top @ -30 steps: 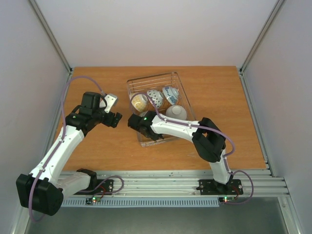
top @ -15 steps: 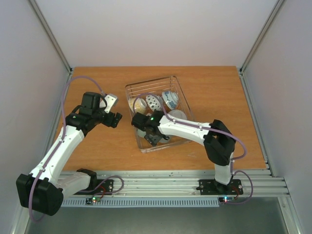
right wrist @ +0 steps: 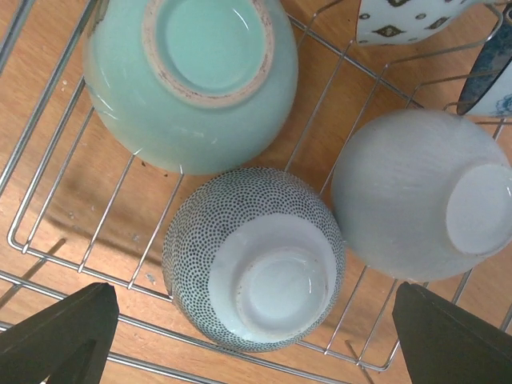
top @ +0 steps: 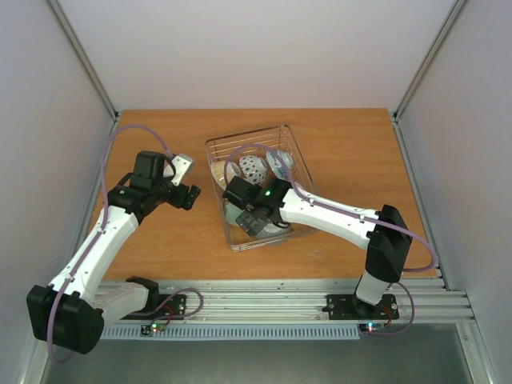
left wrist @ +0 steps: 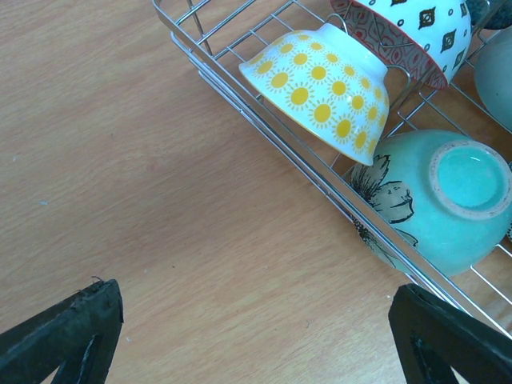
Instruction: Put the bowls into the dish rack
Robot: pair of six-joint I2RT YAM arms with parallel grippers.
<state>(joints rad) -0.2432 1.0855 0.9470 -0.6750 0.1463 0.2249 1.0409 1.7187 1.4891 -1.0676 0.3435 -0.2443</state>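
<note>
The dish rack [top: 244, 136] is a silver wire basket on the wooden table, and it holds several bowls. In the right wrist view a dark-dotted white bowl [right wrist: 254, 260] lies upside down on the wires. Around it are a pale green bowl [right wrist: 192, 80], a plain white bowl [right wrist: 416, 196] and a patterned bowl [right wrist: 408, 16]. My right gripper [right wrist: 256, 336] hangs open over the dotted bowl, with its fingers well clear of both sides. My left gripper [left wrist: 260, 336] is open over bare table left of the rack, near a yellow sun-patterned bowl [left wrist: 320, 80].
The rack's near-left rim wire [left wrist: 264, 120] runs diagonally through the left wrist view. Behind it sits a green flower-painted bowl [left wrist: 448, 208]. Grey walls enclose the table on three sides, and the arm bases and a metal rail [top: 280, 300] line the front edge.
My right gripper has opened wider above the dotted bowl and risen, its elbow swinging right. The rack has shifted a little. The left arm has not moved.
</note>
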